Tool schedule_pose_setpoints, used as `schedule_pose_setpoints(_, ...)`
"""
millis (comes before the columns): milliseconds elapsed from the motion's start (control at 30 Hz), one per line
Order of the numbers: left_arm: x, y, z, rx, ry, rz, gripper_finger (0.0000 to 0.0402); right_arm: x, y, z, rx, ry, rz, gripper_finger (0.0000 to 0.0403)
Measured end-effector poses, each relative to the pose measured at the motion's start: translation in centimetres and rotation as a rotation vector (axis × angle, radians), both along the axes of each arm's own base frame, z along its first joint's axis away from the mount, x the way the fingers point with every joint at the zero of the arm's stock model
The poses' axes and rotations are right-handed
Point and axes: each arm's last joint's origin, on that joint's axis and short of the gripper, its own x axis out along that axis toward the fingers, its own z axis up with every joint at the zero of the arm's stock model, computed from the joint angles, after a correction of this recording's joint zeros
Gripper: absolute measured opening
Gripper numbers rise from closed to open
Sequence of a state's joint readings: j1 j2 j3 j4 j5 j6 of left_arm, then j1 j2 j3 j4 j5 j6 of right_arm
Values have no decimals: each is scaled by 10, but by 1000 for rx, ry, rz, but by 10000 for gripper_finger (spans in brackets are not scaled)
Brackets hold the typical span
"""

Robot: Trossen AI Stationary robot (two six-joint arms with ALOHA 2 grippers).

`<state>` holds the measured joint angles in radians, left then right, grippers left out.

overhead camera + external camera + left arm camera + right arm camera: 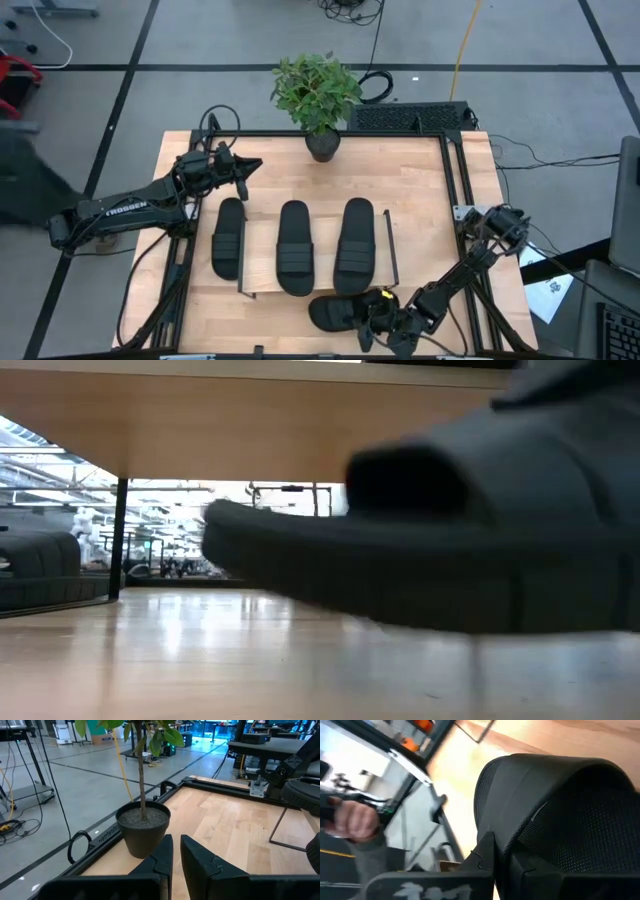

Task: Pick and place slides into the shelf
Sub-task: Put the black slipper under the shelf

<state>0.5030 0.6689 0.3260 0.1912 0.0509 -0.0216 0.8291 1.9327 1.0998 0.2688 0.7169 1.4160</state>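
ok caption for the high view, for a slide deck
Right gripper grips the fourth slide at the table's near edge.

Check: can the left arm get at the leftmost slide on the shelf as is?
Probably yes. The left pincer is empty, nearly shut, just behind that slide, nothing between. It would need to open first.

Two dark jointed arms, white TROSSEN lettering on the left arm (125, 208), black blocky fingers (162, 862)

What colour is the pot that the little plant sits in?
Dark grey to black pot, seen best in the left wrist view.
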Motion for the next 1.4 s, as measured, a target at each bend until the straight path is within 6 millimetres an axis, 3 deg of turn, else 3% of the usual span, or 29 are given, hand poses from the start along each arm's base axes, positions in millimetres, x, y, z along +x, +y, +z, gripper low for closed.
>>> schedule_pose_setpoints(333,0,0,0,-1,-1,0,35,8,-6,-20,72,-25,32,0)
schedule_pose_setpoints(633,0,0,0,-2,1,0,35,7,-4,-17,55,-47,47,7)
schedule_pose_setpoints(1200,0,0,0,-2,2,0,35,7,0,-14,65,-77,68,124)
schedule_pose_setpoints(1400,0,0,0,-2,2,0,35,7,-1,-14,62,-79,59,141)
